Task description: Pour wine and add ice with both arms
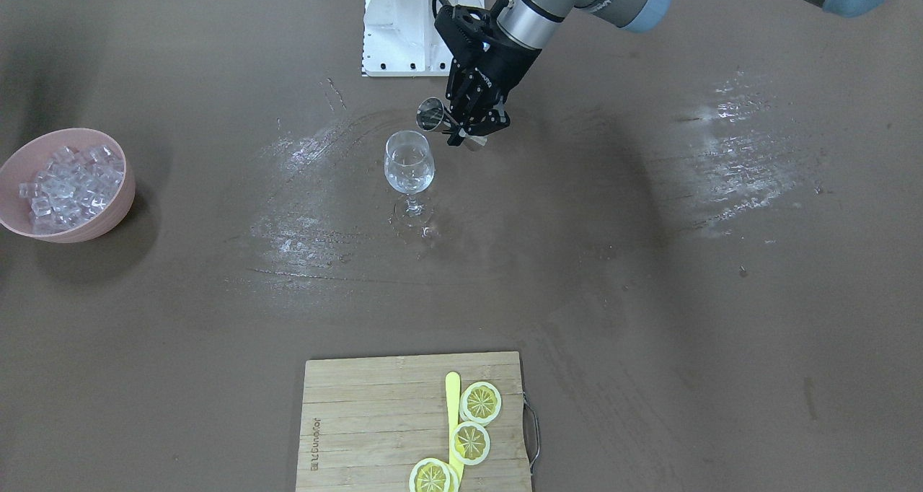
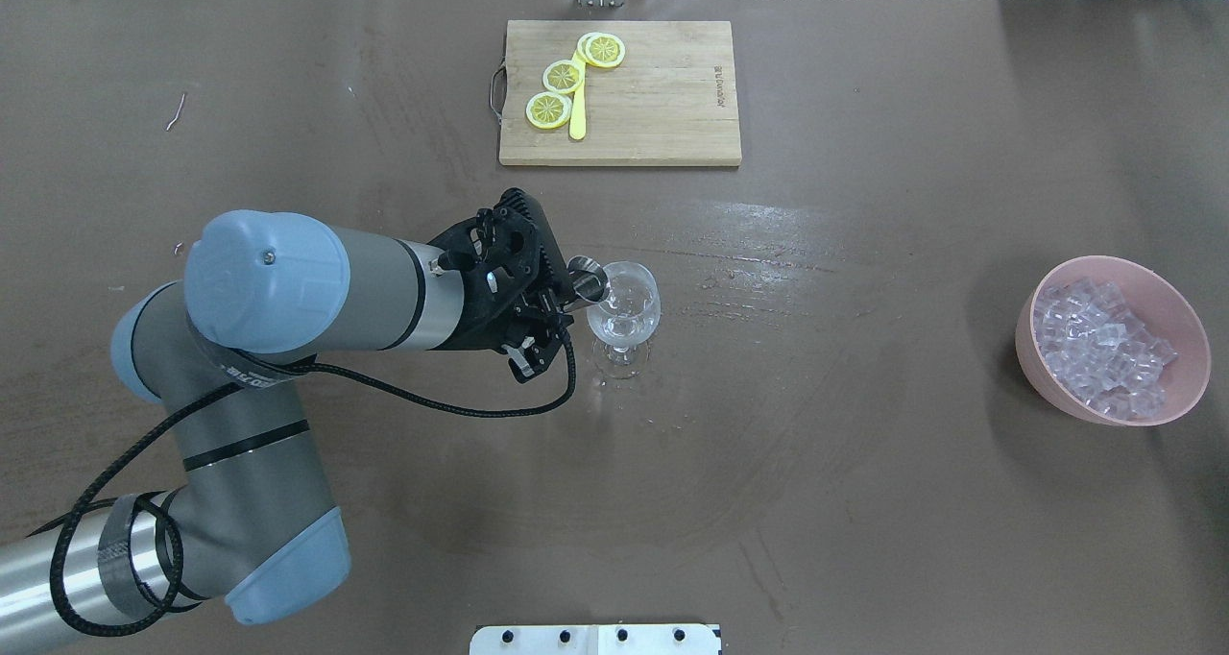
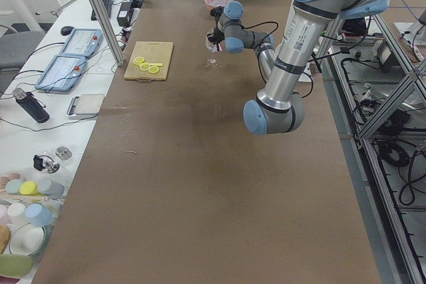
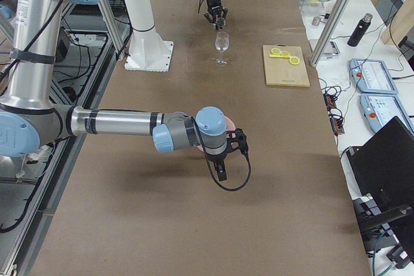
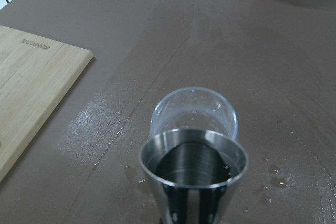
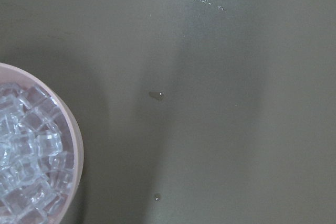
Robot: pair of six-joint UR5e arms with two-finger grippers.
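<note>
Presently, my left pincer (image 1: 461, 126): clamped on jigger (image 1: 433, 114).
Wine glass (image 1: 409, 166), just below it: likely fragile, slippery; take stem.

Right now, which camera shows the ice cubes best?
The right wrist camera: the ice cubes sit close, each distinct in the pink bowl. Overhead and front views show the whole heap smaller; side views barely show the bowl; the left wrist, only its underside edge.

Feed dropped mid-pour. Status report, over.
Left end effector shut on jigger, tipped at wine glass. Right end effector by pink bowl, empty, whether open or shut unreadable. Ice in bowl, none in glass. Nothing blocking.
</note>
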